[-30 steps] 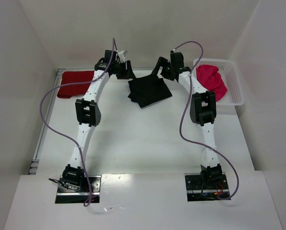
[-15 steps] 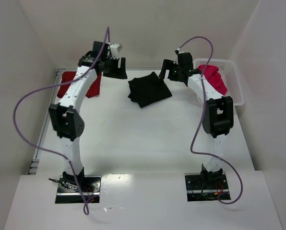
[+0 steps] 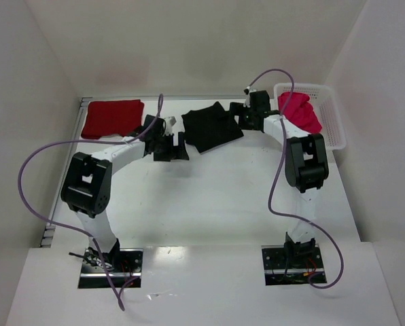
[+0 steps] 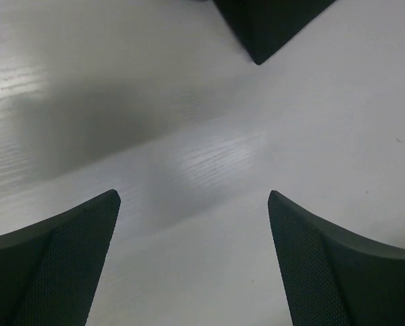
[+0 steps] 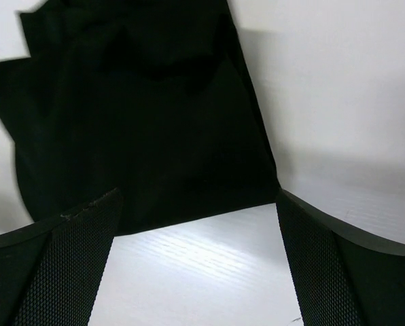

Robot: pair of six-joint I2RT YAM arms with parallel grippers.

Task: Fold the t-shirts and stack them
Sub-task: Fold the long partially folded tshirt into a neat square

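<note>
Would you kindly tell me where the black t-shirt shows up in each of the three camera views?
Top external: the black t-shirt lies at the far middle of the white table.
Left wrist: the black t-shirt shows only as a corner at the top edge, right of centre.
Right wrist: the black t-shirt fills the upper left and centre.
Shared landmark: the white table beneath it, seen in all three views.

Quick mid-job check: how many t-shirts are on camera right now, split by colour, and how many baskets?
Black t-shirt: 1
Dark red t-shirt: 1
Pink-red t-shirt: 1
White mesh basket: 1
Total: 4 things (3 t-shirts and 1 basket)
</note>
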